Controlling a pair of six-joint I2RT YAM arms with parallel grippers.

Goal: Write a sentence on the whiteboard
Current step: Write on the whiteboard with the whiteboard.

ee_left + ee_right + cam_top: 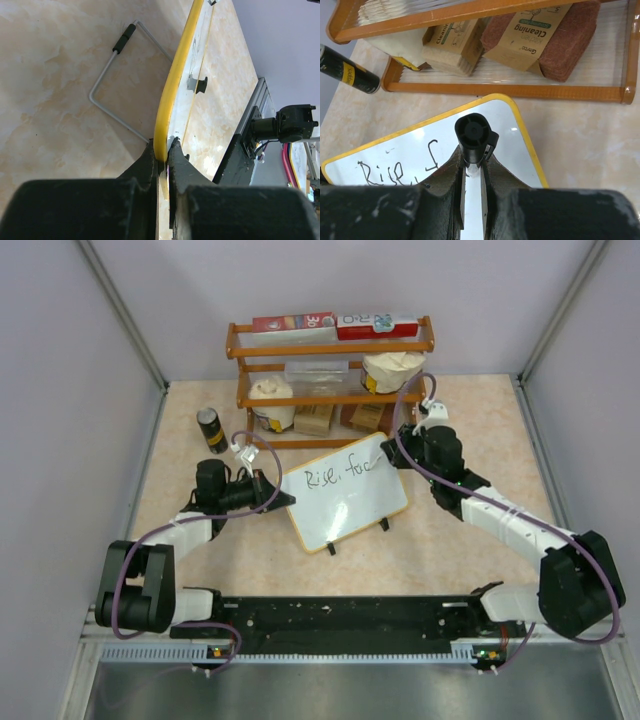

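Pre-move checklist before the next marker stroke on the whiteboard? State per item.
1. Yellow-framed rectangular whiteboard clamped at its edge by left gripper: ok.
2. Black marker held by right gripper: ok.
3. Marker tip touching board: cannot tell, hidden behind the marker's body.
4. Black handwritten sentence complete: not ok, reads "Rise, fac".
5. Blank space below the writing for a second line: ok.

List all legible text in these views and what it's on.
"Rise, fac": the unfinished sentence, handwritten on the whiteboard.
"Kitchen Cleaning": sleeve of the brown scrub pad.
"Cleaning": sleeve of the tan sponge.
Too blurred or small to read: the red-and-white boxes, the black can label, fine print on both sleeves.
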